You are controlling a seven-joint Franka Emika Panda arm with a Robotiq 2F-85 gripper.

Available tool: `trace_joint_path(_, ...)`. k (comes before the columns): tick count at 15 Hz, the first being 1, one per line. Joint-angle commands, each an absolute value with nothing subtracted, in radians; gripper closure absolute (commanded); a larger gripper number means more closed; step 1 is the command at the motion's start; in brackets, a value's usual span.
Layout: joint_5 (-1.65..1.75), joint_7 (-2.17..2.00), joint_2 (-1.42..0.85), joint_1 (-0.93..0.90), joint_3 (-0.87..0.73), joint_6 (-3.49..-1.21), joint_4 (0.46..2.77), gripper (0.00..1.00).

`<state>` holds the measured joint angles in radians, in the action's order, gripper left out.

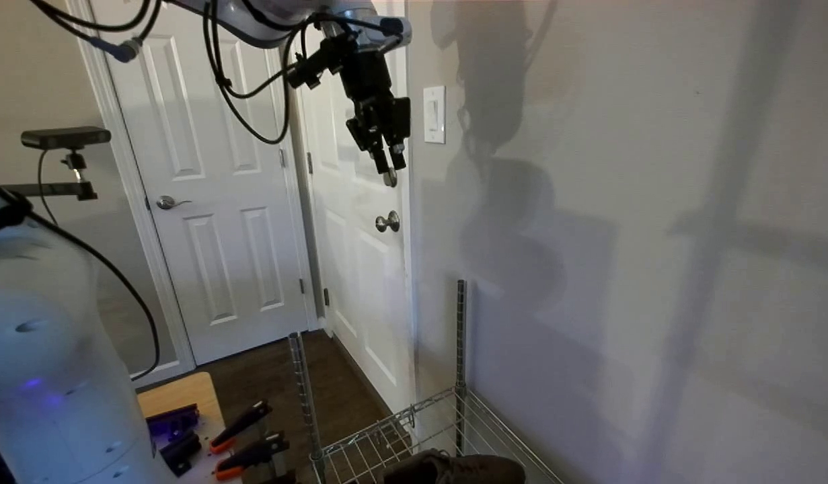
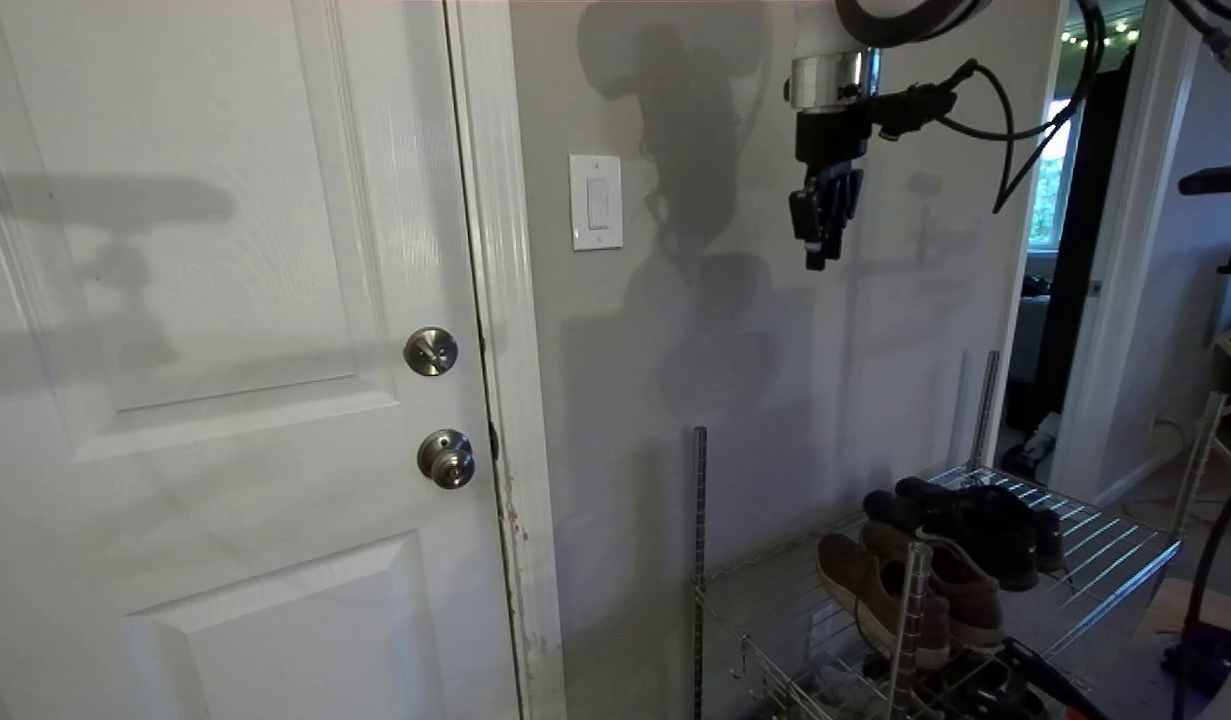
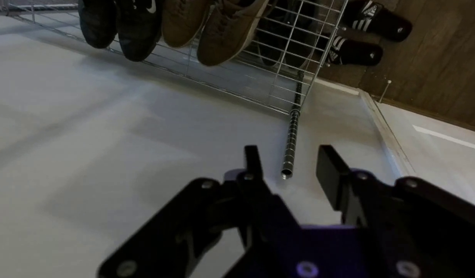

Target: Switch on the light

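holds the robotiq gripper (image 1: 390, 165) pointing downward in front of the pale wall (image 1: 642, 121), apart from the white light switch (image 1: 434, 115) in both exterior views. has the jaws spread apart in the wrist view, with a grooved metal shelf post (image 3: 291, 143) in sight through the gap. shows the light switch upright on the wall, just beside the white door frame (image 2: 515, 400) and higher than the deadbolt (image 2: 430, 351) and the round metal door knob (image 2: 446, 459) of a white panel door (image 2: 225, 420). cannot tell the setting of the rocker paddle (image 2: 598, 203). casts a dark shadow (image 2: 690, 170) on the wall, right next to the light switch. carries 2 brown shoes (image 3: 222, 36) and 2 black shoes (image 3: 138, 31) side by side on a wire shelf (image 2: 1110, 550) beside the wall, lower than the jaws. shows 2 black slides (image 3: 359, 52) with white stripes on the dark wood floor (image 3: 438, 61) past the end of the wire shelf, in the wrist view. includes, in an exterior view, a 2nd panel door (image 1: 215, 195) with a lever handle (image 1: 170, 202), a black camera (image 1: 65, 138) on a bracket (image 1: 47, 189), and black-and-orange spring clamps (image 1: 254, 454) near a light wooden tabletop (image 1: 185, 391).
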<state>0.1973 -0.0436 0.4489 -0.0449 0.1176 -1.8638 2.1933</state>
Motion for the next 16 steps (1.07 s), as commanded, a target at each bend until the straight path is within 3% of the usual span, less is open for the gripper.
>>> trace_joint_path(1, 0.203, -0.042, 0.417, -0.059, 0.114, -1.980, 2.218, 0.87)
trace_joint_path(2, 0.206, -0.042, 0.403, -0.060, 0.115, -2.023, 2.224, 0.92)
trace_joint_path(6, 0.222, -0.050, 0.361, -0.056, 0.117, -2.207, 2.252, 1.00)
trace_joint_path(11, 0.225, -0.055, 0.328, -0.052, 0.122, -2.391, 2.274, 0.94)
trace_joint_path(16, 0.212, -0.038, 0.338, -0.063, 0.129, -2.498, 2.298, 0.96)
